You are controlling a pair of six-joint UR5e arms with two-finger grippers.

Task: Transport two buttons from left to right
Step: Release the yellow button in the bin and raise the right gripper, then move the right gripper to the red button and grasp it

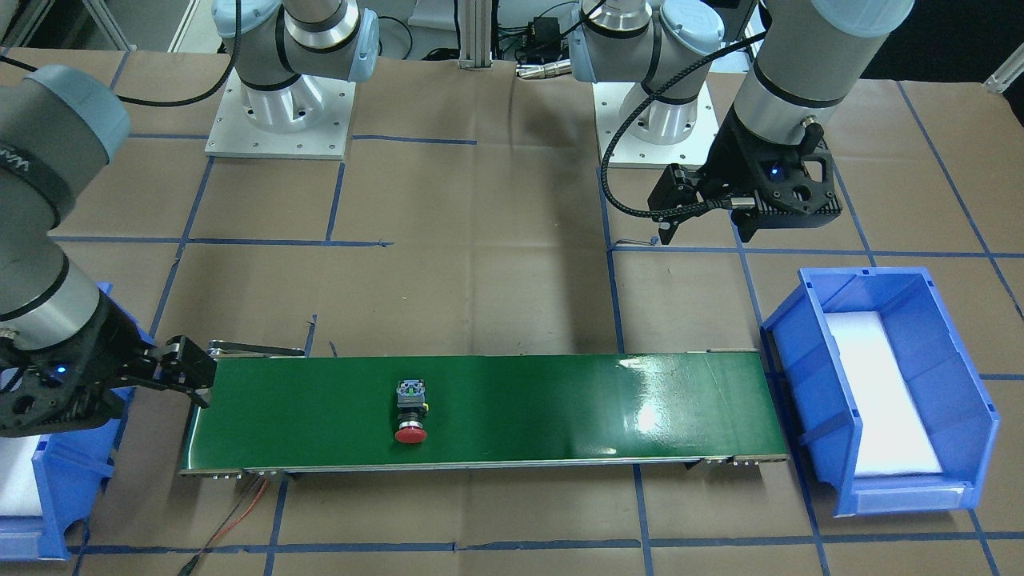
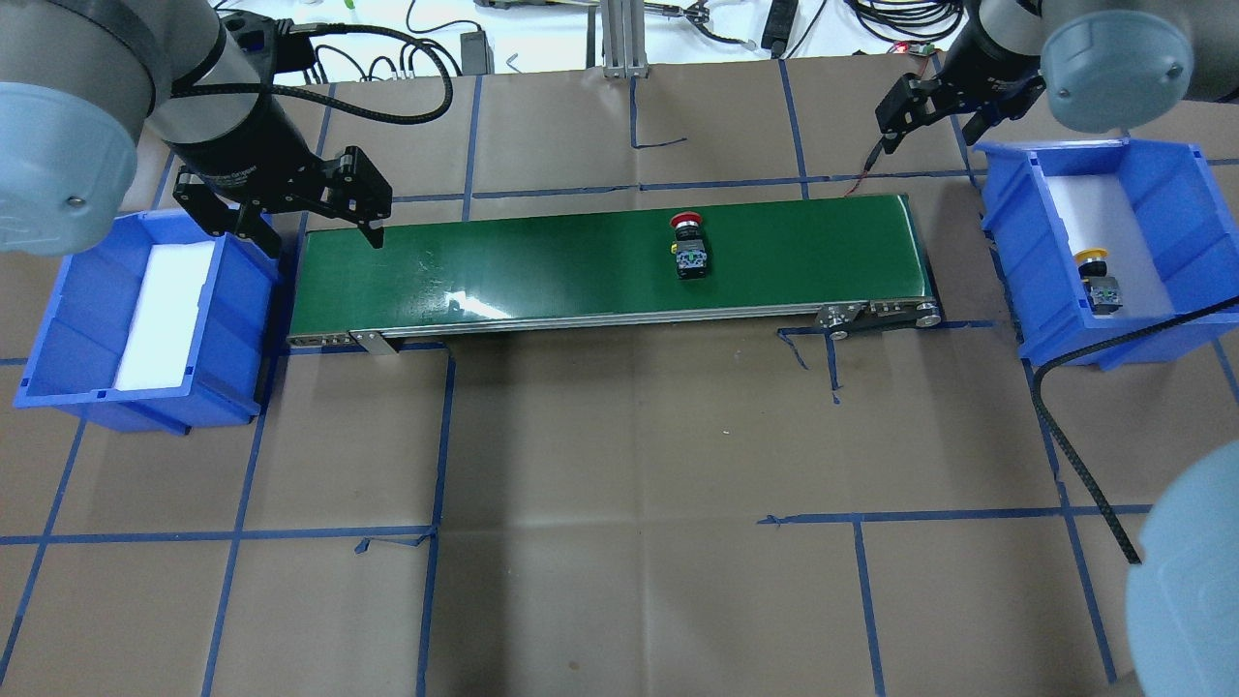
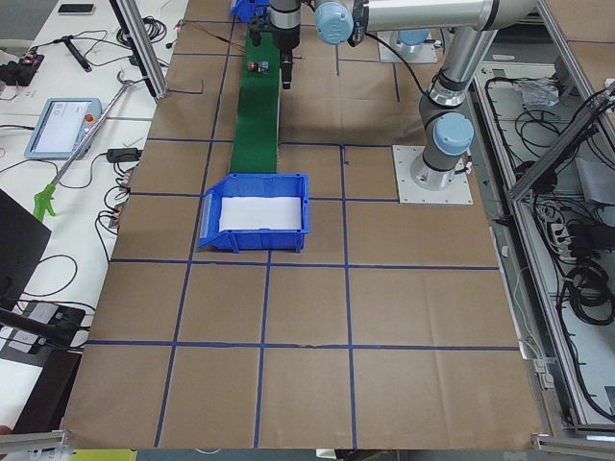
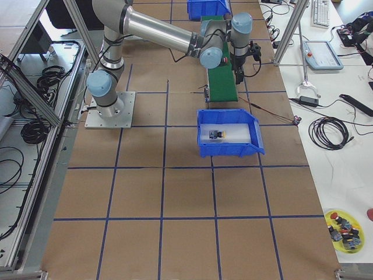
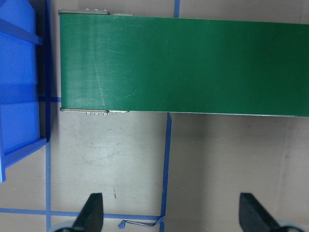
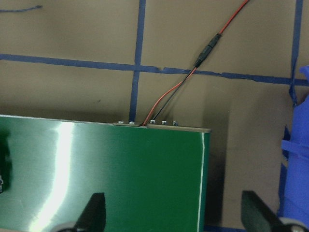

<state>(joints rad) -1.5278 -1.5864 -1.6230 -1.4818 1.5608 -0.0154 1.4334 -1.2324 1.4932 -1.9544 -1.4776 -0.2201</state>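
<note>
The right arm's pale joint cap [image 2: 1186, 581] looms closest in the overhead view. Beyond it, the yellow button [image 2: 1098, 276] already lies in the right bin [image 2: 1055, 145], toward the table's right edge. The red button [image 2: 689, 247] lies on its side on the green belt [image 2: 542, 257], past the middle and nearer the right end. The left bin [image 2: 145, 407], by the belt's left end, shows its white pad. By that, the job looks about half done: the red button has yet to reach the right bin. The left gripper [image 5: 171, 212] hangs wide open, holding nothing, at the belt's left end. The right gripper [image 6: 174, 212] is equally wide and bare above the belt's right end. The table [image 2: 629, 484] is covered in brown paper gridded with blue tape [image 2: 968, 514]. A red-and-black wire [image 6: 183, 82] leaves the belt, with a metal post [image 2: 617, 39] and cables [image 2: 426, 58] past the far edge.
</note>
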